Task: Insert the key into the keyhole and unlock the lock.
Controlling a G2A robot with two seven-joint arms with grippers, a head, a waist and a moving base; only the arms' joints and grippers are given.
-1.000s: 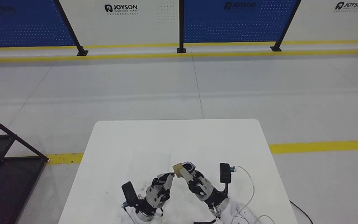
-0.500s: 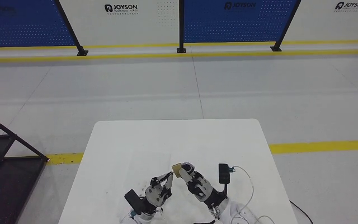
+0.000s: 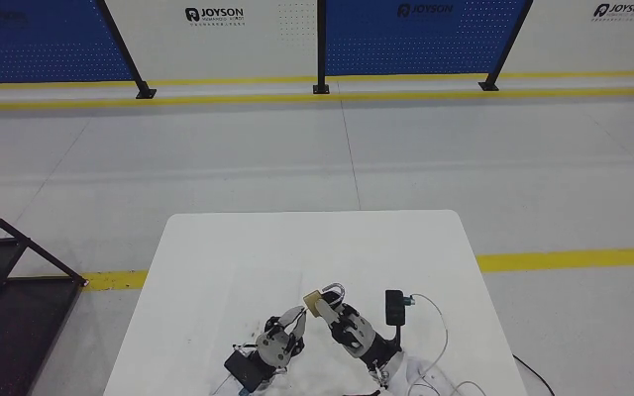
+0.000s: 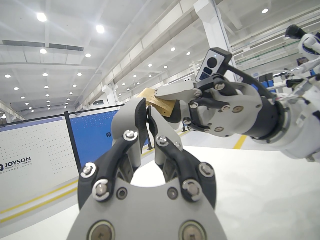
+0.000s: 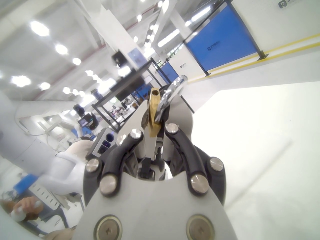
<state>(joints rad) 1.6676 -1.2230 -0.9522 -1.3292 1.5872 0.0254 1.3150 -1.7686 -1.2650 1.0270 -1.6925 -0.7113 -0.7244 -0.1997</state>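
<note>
- Top view looks down on a white surface (image 3: pixel 248 257). Both arms are at its near edge, close together.
- The right pincer (image 3: pixel 333 315) is closed tight on a small gold lock (image 3: pixel 314 301). It holds the lock up off the surface.
- The lock has a silver loop (image 3: pixel 335 291). The loop sticks out on the side away from the left arm.
- The left pincer (image 3: pixel 293 320) is just beside the lock, and its tips point at the lock.
- In the left wrist view, the left pincer's two fingers (image 4: pixel 123 117) are almost closed, with only a thin gap between them.
- A thin dark key (image 4: pixel 148 116) is pinched in that gap.
- The tip of the key is right at the end of the lock. It is too hidden to tell if the key is in the hole.
- In the right wrist view, the lock stands on its edge between the right pincer's grey fingers. The silver loop shows just past it.
- A small black box (image 3: pixel 394 305) sits on the right arm. A thin white cable (image 3: pixel 443 332) runs from it.
- Past the surface there is a grey floor (image 3: pixel 396 158) with yellow lines (image 3: pixel 555 260).
- Blue and white panels (image 3: pixel 416 35) stand at the far side of the floor.
</note>
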